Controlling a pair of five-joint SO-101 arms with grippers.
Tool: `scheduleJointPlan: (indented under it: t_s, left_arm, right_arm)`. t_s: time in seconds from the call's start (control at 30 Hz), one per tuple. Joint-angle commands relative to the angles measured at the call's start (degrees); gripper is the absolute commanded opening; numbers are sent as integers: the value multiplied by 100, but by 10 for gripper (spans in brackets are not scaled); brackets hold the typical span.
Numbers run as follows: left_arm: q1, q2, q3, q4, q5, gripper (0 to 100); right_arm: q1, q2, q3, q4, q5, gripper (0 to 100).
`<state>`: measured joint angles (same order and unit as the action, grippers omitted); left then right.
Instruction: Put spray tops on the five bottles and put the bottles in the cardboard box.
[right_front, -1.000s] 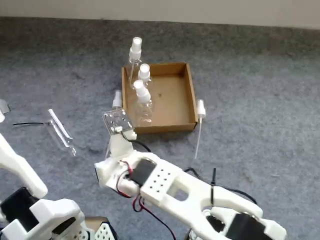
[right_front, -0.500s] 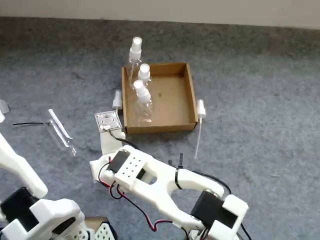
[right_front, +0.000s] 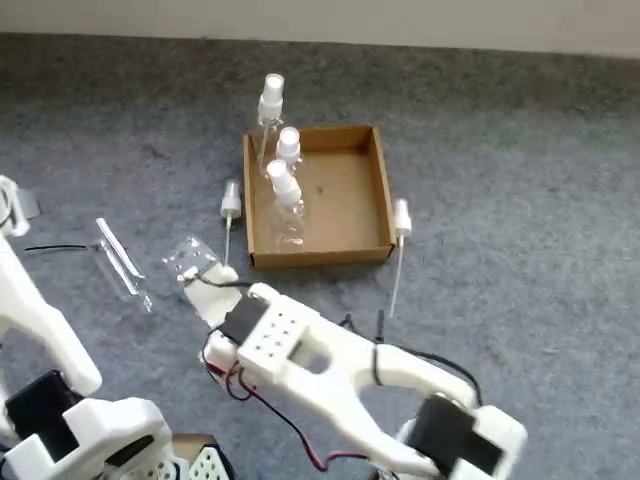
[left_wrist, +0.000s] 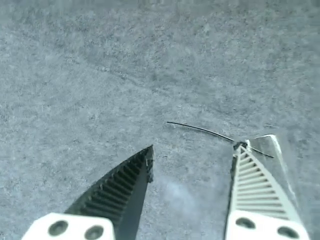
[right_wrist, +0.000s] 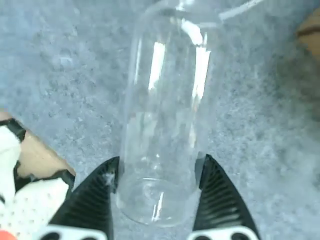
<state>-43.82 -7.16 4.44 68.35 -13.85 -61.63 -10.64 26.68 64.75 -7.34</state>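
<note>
A clear uncapped bottle (right_wrist: 165, 100) is pinched between the fingers of the right gripper (right_wrist: 157, 167). In the high view it lies low over the grey carpet (right_front: 520, 180), left of centre, near the lower left corner of the cardboard box (right_front: 383, 190). A rear capped bottle (right_front: 288, 150) and a front capped bottle (right_front: 284, 200) stand inside the box along its left wall. A third capped bottle (right_front: 270, 100) stands at the box's upper left corner. A left spray top (right_front: 231, 203) and a right spray top (right_front: 401, 222) flank the box. A bare bottle (right_front: 124, 262) lies at far left. The left gripper (left_wrist: 194, 150) hangs spread over the carpet beside a thin black wire (left_wrist: 200, 130).
</note>
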Motion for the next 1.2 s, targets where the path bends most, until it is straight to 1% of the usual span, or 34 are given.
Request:
scheduleJointPlan:
  t_s: [0.0,0.07,0.13,0.2,0.3,0.33,0.4,0.5,0.6,0.7,0.87,1.0,1.17]
  left_arm:
    - [954,-75,-312,448,0,242]
    - [1508,-31,-303,624,62,242]
    - [2000,-22,-303,642,492,242]
    - [2457,-22,-303,484,958,242]
    - [3222,75,-268,97,1327,242]
    - [3459,224,-251,-53,1380,242]
    - [3767,664,-295,-369,1398,242]
    - [3952,1552,-620,-730,1459,242]
    - [3960,2404,-1218,-747,1468,242]
    - [3952,3020,-1648,-589,1600,242]
    - [3943,3512,-2193,-211,1644,242]
    - [3969,3723,-2273,-255,1644,242]
    - [3978,3952,-2273,-255,1662,242]
  right_arm:
    - [655,-1710,-347,708,1116,9]
    - [1218,-2466,-347,1112,1380,5]
    - [1991,-3108,-338,1675,1451,5]
    - [3046,-3582,-330,2053,1934,5]
    - [4901,-3811,-198,2079,2866,5]
    - [5534,-3758,-57,1938,3182,5]
    - [6563,-3582,356,1411,3727,5]
    - [7644,-3081,1138,180,4114,5]
    - [8207,-2369,1736,-646,4431,5]
    - [8505,-1701,1956,-1033,4554,5]
    - [8505,-822,1833,-1376,4536,5]
    - [8488,-251,1543,-1376,4527,5]
    - [8189,382,1402,-1385,4527,7]
